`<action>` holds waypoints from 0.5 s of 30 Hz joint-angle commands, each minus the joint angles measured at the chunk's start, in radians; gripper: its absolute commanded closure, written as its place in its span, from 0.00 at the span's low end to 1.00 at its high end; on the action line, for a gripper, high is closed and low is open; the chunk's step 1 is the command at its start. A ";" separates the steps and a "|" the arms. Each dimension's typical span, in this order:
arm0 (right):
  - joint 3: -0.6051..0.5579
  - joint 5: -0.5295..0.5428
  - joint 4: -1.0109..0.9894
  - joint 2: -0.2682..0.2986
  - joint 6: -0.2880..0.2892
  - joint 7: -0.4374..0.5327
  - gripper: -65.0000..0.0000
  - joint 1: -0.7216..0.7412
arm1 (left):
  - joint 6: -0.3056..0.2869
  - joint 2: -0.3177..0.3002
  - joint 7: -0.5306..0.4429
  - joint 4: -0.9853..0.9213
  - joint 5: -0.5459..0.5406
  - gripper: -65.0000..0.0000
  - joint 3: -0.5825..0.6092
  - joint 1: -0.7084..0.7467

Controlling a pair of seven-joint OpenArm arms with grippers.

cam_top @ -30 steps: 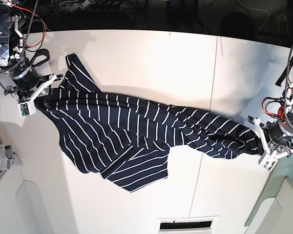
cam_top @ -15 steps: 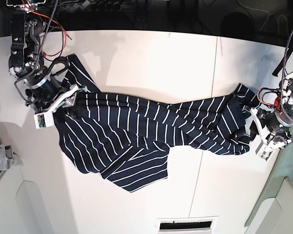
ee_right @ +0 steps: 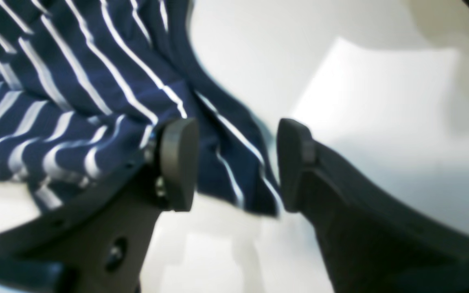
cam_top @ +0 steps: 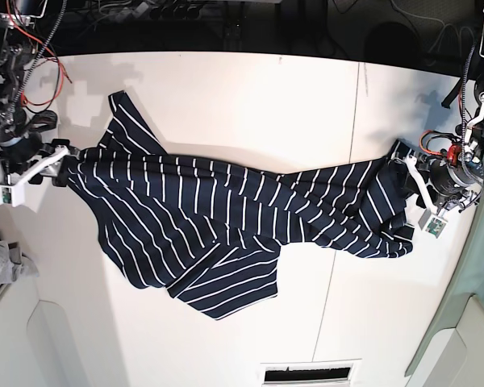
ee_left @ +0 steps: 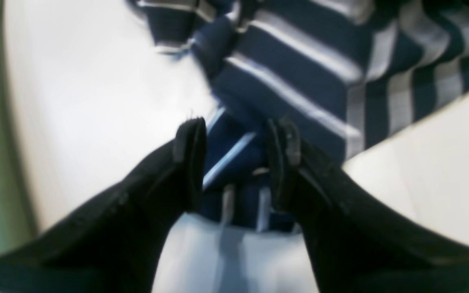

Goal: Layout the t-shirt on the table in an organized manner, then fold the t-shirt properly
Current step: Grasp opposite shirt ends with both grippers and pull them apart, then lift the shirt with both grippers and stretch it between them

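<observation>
t-shirt (cam_top: pixel 226 222) long axis left-right across table (cam_top: pixel 250 89) | left fingers (ee_left: pixel 189 162) released | right fingers (ee_right: pixel 177 162) released

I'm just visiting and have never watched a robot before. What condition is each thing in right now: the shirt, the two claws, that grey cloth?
t-shirt: stretched sideways across the table, creased, not folded.
left gripper: open, shirt fabric between its jaws, not clamped.
right gripper: open, shirt edge lying in the gap.
table: white, bearing the shirt.
grey cloth: crumpled at the table's edge, untouched.
</observation>
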 commanded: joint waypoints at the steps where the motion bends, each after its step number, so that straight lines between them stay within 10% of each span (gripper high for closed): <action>1: 0.019 0.047 0.036 0.011 0.049 -0.004 0.52 -0.032 | -0.027 -0.019 -0.007 0.014 -0.033 0.58 -0.035 0.008; 9: 0.041 0.157 0.091 0.007 0.113 -0.002 0.52 -0.231 | -0.249 0.048 0.166 0.014 -0.315 0.58 -0.323 0.077; 15: 0.039 0.124 0.056 -0.039 0.113 0.008 0.52 -0.261 | -0.250 0.094 0.145 0.007 -0.240 0.58 -0.360 0.124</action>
